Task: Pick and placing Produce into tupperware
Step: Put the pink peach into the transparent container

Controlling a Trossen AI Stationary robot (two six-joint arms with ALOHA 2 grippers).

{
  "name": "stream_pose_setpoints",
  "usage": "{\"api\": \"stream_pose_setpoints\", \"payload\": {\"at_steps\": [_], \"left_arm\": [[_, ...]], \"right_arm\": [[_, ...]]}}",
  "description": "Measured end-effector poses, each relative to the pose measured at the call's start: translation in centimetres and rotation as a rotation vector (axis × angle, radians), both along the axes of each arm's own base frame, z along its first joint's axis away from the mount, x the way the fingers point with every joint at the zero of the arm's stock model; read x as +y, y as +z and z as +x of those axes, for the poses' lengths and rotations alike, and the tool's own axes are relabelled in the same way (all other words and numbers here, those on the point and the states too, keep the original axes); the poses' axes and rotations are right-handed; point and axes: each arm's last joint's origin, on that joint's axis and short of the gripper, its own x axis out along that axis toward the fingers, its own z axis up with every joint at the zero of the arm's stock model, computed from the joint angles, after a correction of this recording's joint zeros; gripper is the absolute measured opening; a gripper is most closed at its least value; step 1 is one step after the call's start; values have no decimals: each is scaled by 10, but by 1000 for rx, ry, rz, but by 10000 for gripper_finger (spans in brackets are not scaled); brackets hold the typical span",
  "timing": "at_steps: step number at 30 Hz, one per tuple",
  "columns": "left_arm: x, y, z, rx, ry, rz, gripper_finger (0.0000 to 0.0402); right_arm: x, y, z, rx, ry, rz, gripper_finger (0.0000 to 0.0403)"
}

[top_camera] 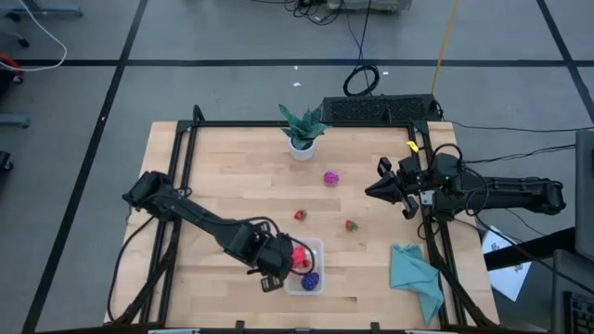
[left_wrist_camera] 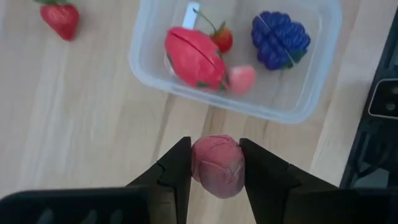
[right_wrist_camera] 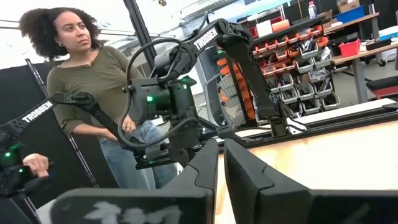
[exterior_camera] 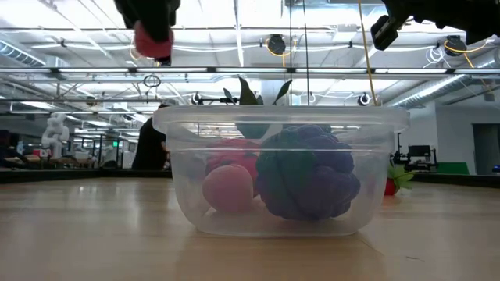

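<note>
- Four toy pieces already lay in the tupperware [left_wrist_camera: 292,99], ahead of the left gripper [left_wrist_camera: 216,167] and below it: a large red fruit [left_wrist_camera: 194,58], a small strawberry [left_wrist_camera: 222,38], a pinkish piece [left_wrist_camera: 241,79] and a dark purple cluster [left_wrist_camera: 280,39].
- The left gripper was clamped on a dull red-pink piece of produce [left_wrist_camera: 217,165], one finger on each flank; in the low view that piece [exterior_camera: 152,40] hung above the container's rim, off to one side.
- The held piece looked light and stiff, like moulded plastic, with a smooth rounded skin that could slip; a grip across its widest part, as shown, seemed the safest hold.
- Other produce remained on the table [top_camera: 232,167], away from the left gripper: a strawberry [top_camera: 300,215], another strawberry [top_camera: 351,224] and a magenta piece [top_camera: 330,178] farther off.
- The thin clear container would probably slide if bumped, so a release from above, without touching its wall, seemed wise.
- The right gripper [top_camera: 380,189] waited near the table's right edge, its fingers drawn nearly together on nothing.
</note>
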Motion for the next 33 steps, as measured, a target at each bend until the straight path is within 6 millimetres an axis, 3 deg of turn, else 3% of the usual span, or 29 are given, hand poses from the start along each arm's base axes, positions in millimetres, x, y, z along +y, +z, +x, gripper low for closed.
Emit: {"api": "stream_pose_setpoints", "payload": {"at_steps": [12, 22, 33], "left_arm": [[9, 5, 28, -209, -103, -12, 120], [11, -46, 57, -126, -147, -50, 120], [0, -54, 88, -153, -232, -34, 120]], "right_arm": [[0, 0, 0, 0, -2, 0, 18], [0, 0, 0, 1, -3, 0, 18], [0, -1, 0, 10, -3, 2, 18]]}}
